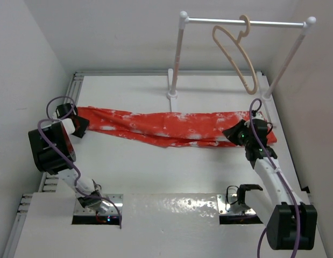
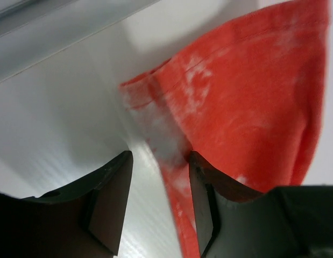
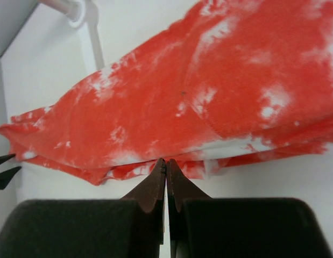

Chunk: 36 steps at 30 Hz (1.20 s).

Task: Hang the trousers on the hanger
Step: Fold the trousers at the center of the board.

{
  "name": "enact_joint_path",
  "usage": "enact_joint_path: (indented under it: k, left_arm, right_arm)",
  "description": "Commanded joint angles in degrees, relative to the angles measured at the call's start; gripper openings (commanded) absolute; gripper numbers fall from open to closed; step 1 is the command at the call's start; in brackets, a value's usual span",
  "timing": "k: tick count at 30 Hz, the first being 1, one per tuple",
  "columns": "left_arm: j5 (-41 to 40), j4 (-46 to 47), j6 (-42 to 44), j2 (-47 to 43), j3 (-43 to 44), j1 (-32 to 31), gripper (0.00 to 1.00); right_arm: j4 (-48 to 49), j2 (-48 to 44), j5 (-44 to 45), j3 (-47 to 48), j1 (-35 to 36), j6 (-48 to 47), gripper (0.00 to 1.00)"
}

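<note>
The red-orange trousers point(image 1: 166, 126) lie stretched left to right across the table. The tan hanger point(image 1: 234, 51) hangs by its hook on the white rail at the back right, well above the cloth. My left gripper point(image 1: 76, 124) is at the trousers' left end. In the left wrist view it point(image 2: 159, 161) is open, with the trousers' point(image 2: 247, 97) hem running between the jaws along the right finger and bare table beside it. My right gripper point(image 1: 239, 134) is at the right end. Seen from the right wrist, it point(image 3: 166, 161) is shut, its tips empty above the near hem of the trousers point(image 3: 209, 91).
The white rail point(image 1: 247, 22) stands on two slanted posts along the back edge; one post's foot point(image 1: 172, 94) sits just behind the trousers. White walls close in on the left and right. The table's metal frame point(image 1: 75, 86) runs by the left gripper.
</note>
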Motion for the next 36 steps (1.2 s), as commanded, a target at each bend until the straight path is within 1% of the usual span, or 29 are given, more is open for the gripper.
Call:
enact_joint_path:
  k: [1,2,3,4,5,6,7,8,12,14,15,16,18,19,20,21,22,23,25,26,28,32,34,36]
  left_arm:
    - [0.2,2.7,-0.8,2.5,2.1,0.3,0.45]
    - [0.3,2.8,-0.9,3.1,2.1,0.3,0.45]
    - [0.6,3.1,-1.5,4.0,2.3,0.3,0.45]
    - [0.8,3.8,-1.7,4.5,2.3,0.3,0.44]
    - [1.3,4.1,-2.0,5.1,2.5,0.3,0.44]
    - [1.2,4.1,-2.5,5.3,2.6,0.2,0.39]
    - [0.6,4.9,-3.2,5.4,2.4,0.2,0.35]
    - [0.0,5.3,-3.7,5.4,2.1,0.2,0.28]
    - [0.6,6.5,-4.3,6.9,2.0,0.2,0.14]
    - [1.0,7.3,-3.8,7.1,2.3,0.1,0.00]
    - [0.9,6.7,-3.4,7.0,2.8,0.1,0.00]
    - [0.6,5.8,-2.8,6.5,3.6,0.1,0.00]
    - [-0.9,3.6,-0.7,5.6,6.5,0.1,0.00]
    - [-0.9,3.4,-0.2,4.5,7.3,0.1,0.00]
    - [-0.8,3.3,0.2,4.0,7.5,0.1,0.00]
    - [-0.1,3.2,0.5,3.6,7.6,0.1,0.00]
    - [0.3,3.2,0.7,3.2,7.7,0.1,0.00]
    - [1.0,3.4,0.9,3.1,7.6,0.1,0.00]
    - [1.7,3.5,0.9,3.2,7.7,0.1,0.00]
    - [2.1,3.6,0.9,3.4,7.9,0.1,0.00]
    - [2.7,4.0,0.3,3.9,7.7,0.1,0.00]
    - [3.5,4.1,0.1,4.9,8.3,0.1,0.00]
    - [3.5,4.1,0.0,5.4,8.6,0.1,0.00]
    - [3.5,4.5,-0.2,5.9,8.6,0.1,0.00]
  right_arm:
    - [-0.9,-0.4,5.5,-2.0,0.2,-0.1,0.00]
    - [-1.4,-0.2,6.9,-2.5,0.2,0.3,0.01]
    - [-2.2,0.0,11.8,-3.4,0.1,1.4,0.05]
    - [-2.9,-0.3,14.1,-4.2,-0.1,1.8,0.10]
    - [-3.2,-0.9,16.1,-4.8,-0.4,2.4,0.17]
    - [-3.3,-2.3,17.3,-6.1,-2.1,3.2,0.30]
    - [-3.2,-2.8,17.2,-6.5,-3.3,3.7,0.34]
    - [-3.3,-3.3,16.6,-6.6,-5.7,4.0,0.40]
    - [-4.3,-3.1,13.0,-6.4,-10.9,5.3,0.44]
    - [-5.3,-4.4,15.3,-7.8,-12.9,6.7,0.51]
    - [-5.6,-5.1,17.1,-8.5,-13.5,6.9,0.58]
    - [-5.8,-5.1,20.1,-8.9,-15.1,6.9,0.60]
    - [-4.4,-4.3,20.5,-9.8,-17.7,6.9,0.61]
    - [-3.3,-1.9,19.9,-10.1,-20.6,8.1,0.61]
    - [-2.6,0.0,16.6,-10.0,-22.4,8.8,0.61]
    - [0.2,2.1,14.5,-9.9,-24.2,9.5,0.61]
    - [1.8,4.4,13.1,-10.0,-27.6,11.3,0.62]
    - [5.6,8.9,8.0,-9.9,-29.6,11.9,0.62]
    - [7.3,12.5,5.3,-9.5,-33.0,13.4,0.62]
    - [7.8,14.1,5.8,-9.4,-33.6,14.1,0.62]
    - [13.2,14.4,6.1,-10.9,-34.3,16.2,0.63]
    - [13.2,18.3,9.1,-8.1,-34.4,17.8,0.67]
    - [16.0,22.8,10.7,-7.6,-34.4,19.9,0.68]
    - [19.6,28.3,8.5,-7.1,-34.4,22.0,0.68]
